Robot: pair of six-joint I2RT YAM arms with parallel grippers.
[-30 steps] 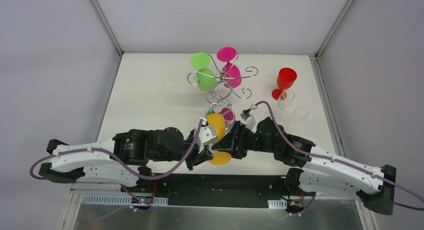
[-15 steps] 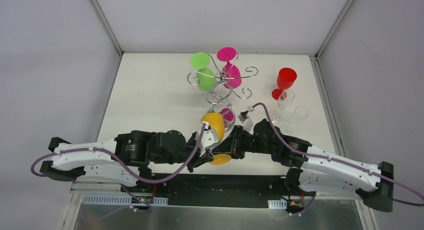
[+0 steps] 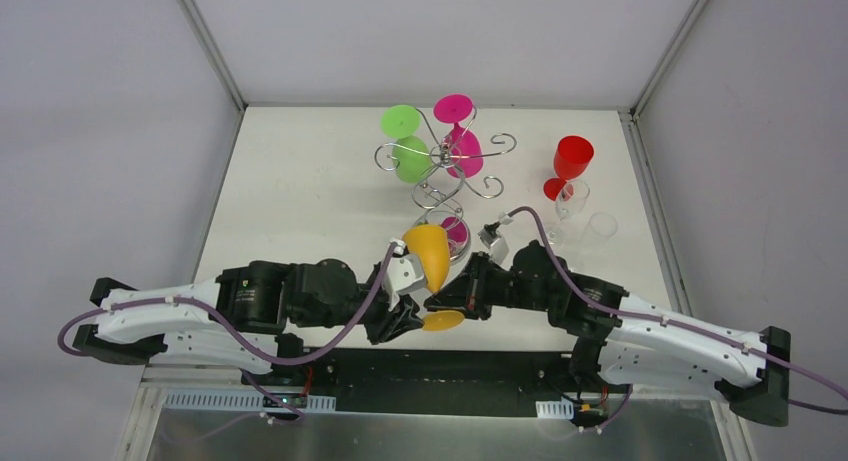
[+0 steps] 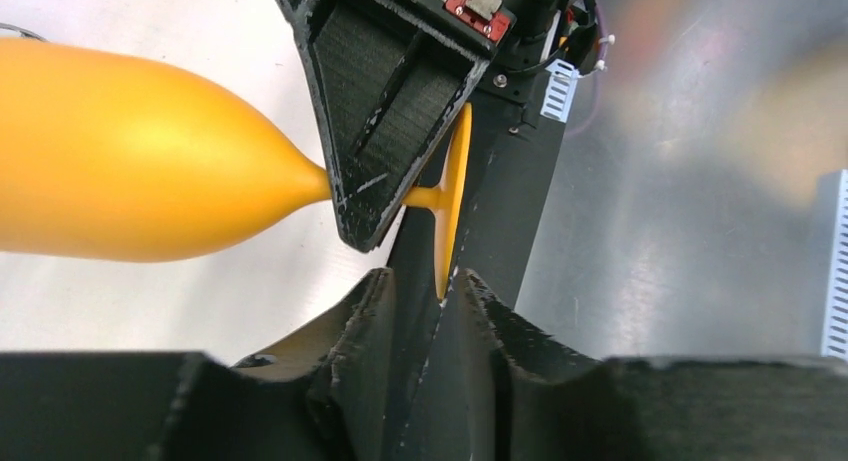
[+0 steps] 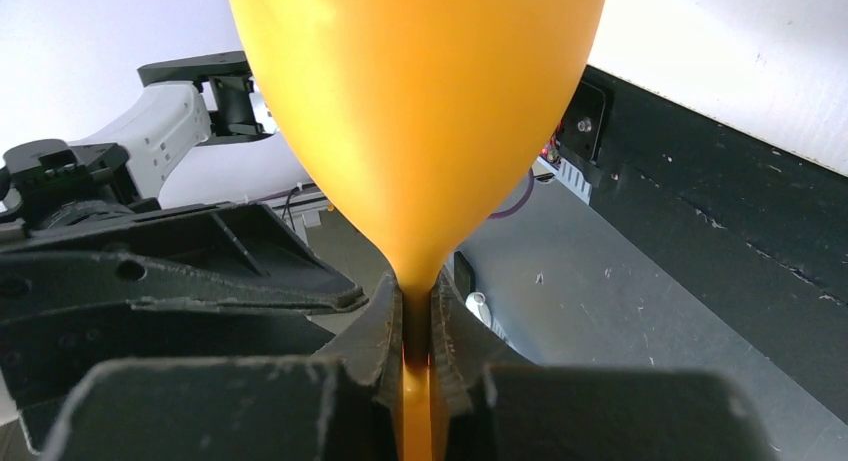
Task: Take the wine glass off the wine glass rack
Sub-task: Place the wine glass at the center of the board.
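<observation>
Gripping the thin stem of the orange plastic wine glass [image 5: 420,111] with my right hand [image 5: 417,321], I have both fingers closed tight on it just under the bowl, with no gap showing on either side. The glass is off the chrome wire wine glass rack [image 3: 441,157] and in the air, lying tilted near the front edge of the white desk [image 3: 300,201]. Its bowl [image 3: 430,249] points toward the rack's round mirrored base, and its flat foot [image 3: 442,321] points back toward my arm bases. My left hand [image 4: 425,286] sits right beside the right one, at the foot end of the glass. Its fingers stand a narrow way apart, and the lower rim of the orange foot [image 4: 447,211] dips to the mouth of that gap. I cannot tell whether the rim touches either finger, but the left hand is not clamping anything. On the rack behind, a lime green plastic wine glass [image 3: 410,159] and a magenta plastic wine glass [image 3: 465,151] hang upside down from the curled arms, side by side, feet uppermost. To the right of the rack a red plastic wine glass [image 3: 572,161] stands upright on the desk, with two clear glasses [image 3: 572,196] just in front of it, well apart from my hands.
</observation>
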